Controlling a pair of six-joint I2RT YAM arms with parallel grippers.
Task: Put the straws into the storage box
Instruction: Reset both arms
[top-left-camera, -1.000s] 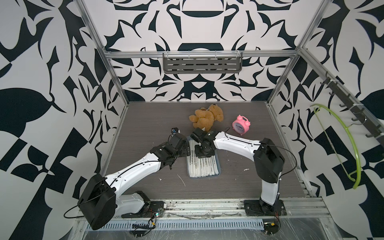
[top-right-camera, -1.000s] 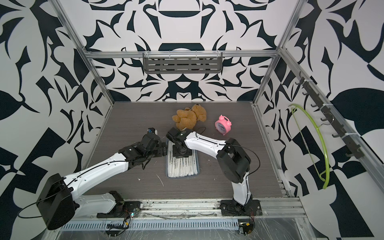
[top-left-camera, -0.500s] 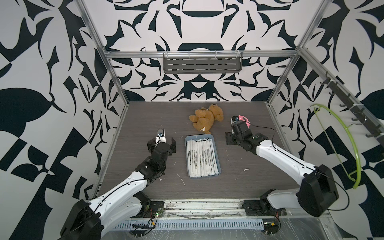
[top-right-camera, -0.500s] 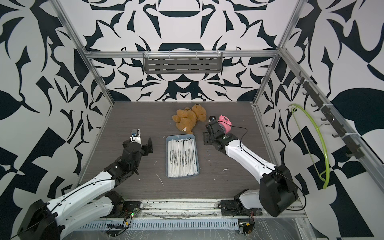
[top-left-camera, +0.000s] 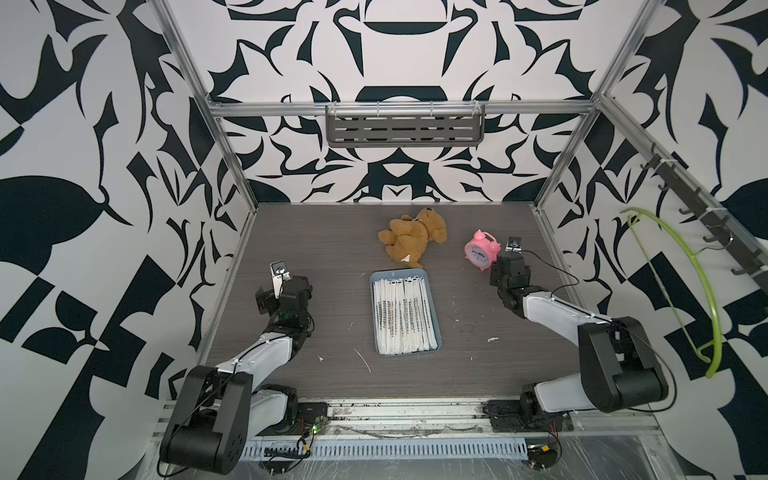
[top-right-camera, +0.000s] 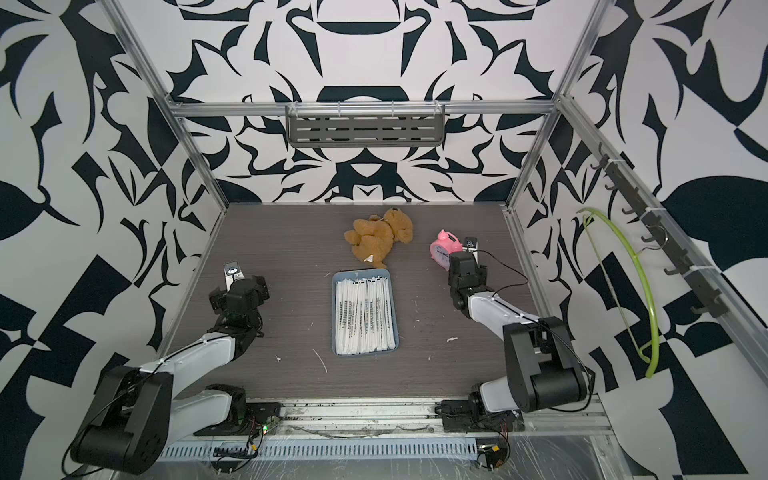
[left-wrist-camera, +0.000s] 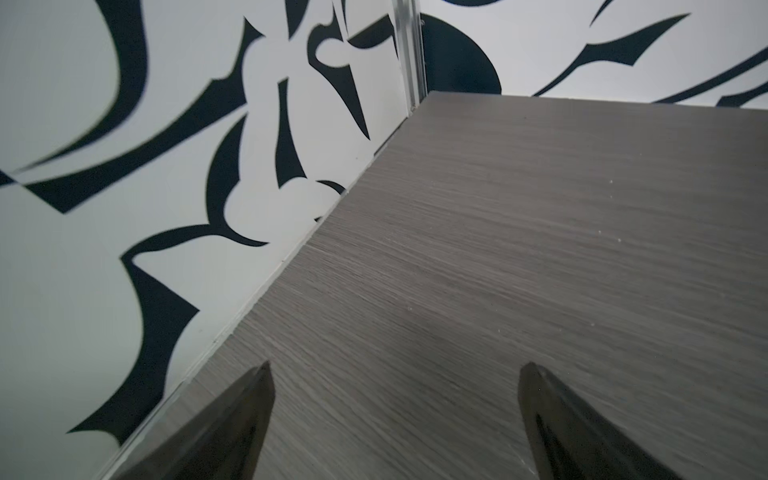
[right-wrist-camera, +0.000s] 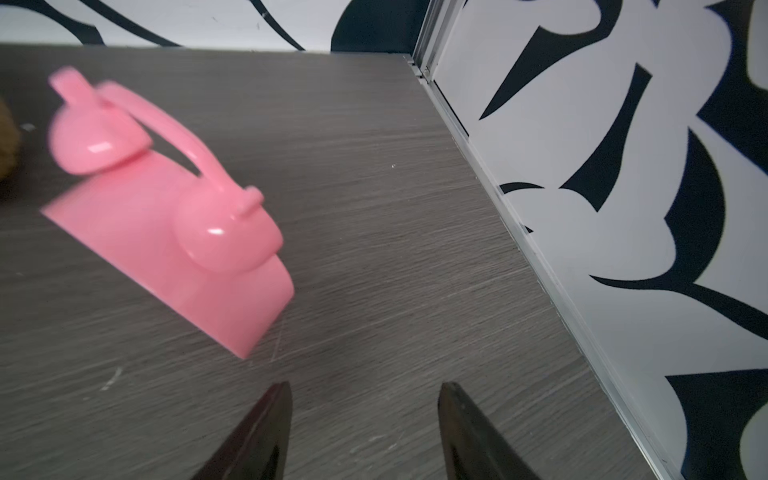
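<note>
You are looking at white straws (top-left-camera: 404, 316) carrying small black print, lying in a blue-grey storage box (top-left-camera: 386, 275). The worktop (top-left-camera: 324, 249) is showing a grey-brown wood grain. A golden-brown teddy bear (top-left-camera: 411, 237) and a pink alarm clock (top-left-camera: 480, 250) are sitting on it. The walls (top-left-camera: 83, 166) are wearing a bold black-and-white leaf pattern, and a lime-green hanger (top-left-camera: 715, 328) is hanging against them.

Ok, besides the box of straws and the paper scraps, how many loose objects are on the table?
2. The teddy bear lies right behind the storage box; the pink alarm clock stands beyond the bear, further toward the robot's right. None appears hidden.
</note>
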